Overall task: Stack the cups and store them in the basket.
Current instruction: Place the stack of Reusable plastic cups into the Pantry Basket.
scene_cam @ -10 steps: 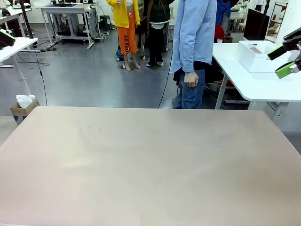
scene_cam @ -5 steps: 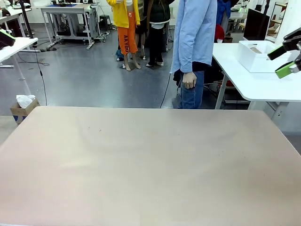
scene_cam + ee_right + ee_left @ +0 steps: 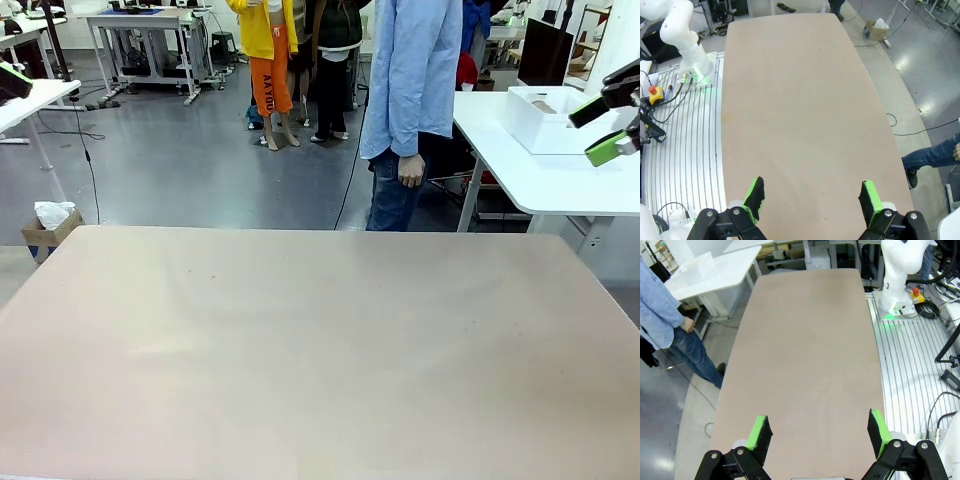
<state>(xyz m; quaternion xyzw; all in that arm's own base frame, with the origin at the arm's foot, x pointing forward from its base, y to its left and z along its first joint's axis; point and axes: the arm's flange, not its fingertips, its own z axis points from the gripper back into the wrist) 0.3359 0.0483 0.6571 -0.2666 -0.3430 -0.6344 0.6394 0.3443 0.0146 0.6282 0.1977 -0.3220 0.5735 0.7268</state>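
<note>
The cups and the basket are out of view. The beige table [image 3: 320,340] lies bare in front of me. My left gripper [image 3: 820,432] hangs high above the table's one end, open, with nothing between its green pads. My right gripper [image 3: 812,197] hangs high over the other end, also open and holding nothing. In the front view the right gripper [image 3: 587,138] juts in at the upper right edge and a bit of the left gripper [image 3: 8,82] at the upper left edge.
A person in a light blue shirt [image 3: 412,80] stands beyond the far edge, hand at their side. A white side table [image 3: 560,180] at the back right carries a white box [image 3: 545,118]. Arm bases [image 3: 897,275] stand beside the table.
The person beyond the far edge has shifted their stance and their hand has swung slightly right. Both grippers have stayed still.
</note>
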